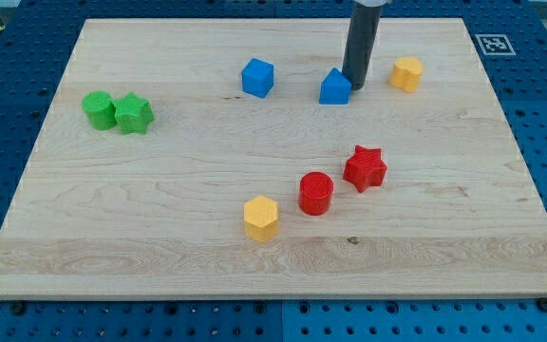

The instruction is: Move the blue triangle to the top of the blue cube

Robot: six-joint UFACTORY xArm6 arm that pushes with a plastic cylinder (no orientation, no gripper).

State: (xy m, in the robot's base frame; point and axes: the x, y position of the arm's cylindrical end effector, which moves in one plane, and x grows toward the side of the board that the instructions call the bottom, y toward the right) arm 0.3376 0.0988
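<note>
The blue triangle lies near the view's top, a little right of centre. The blue cube sits to its left, about a block and a half's width away, at nearly the same height in the view. My tip stands on the board right beside the triangle's right side, touching it or nearly so. The dark rod rises from there out of the view's top.
A yellow block sits just right of the rod. A red star, a red cylinder and a yellow hexagonal block lie in a slanting row below centre. A green cylinder and green star touch at the left.
</note>
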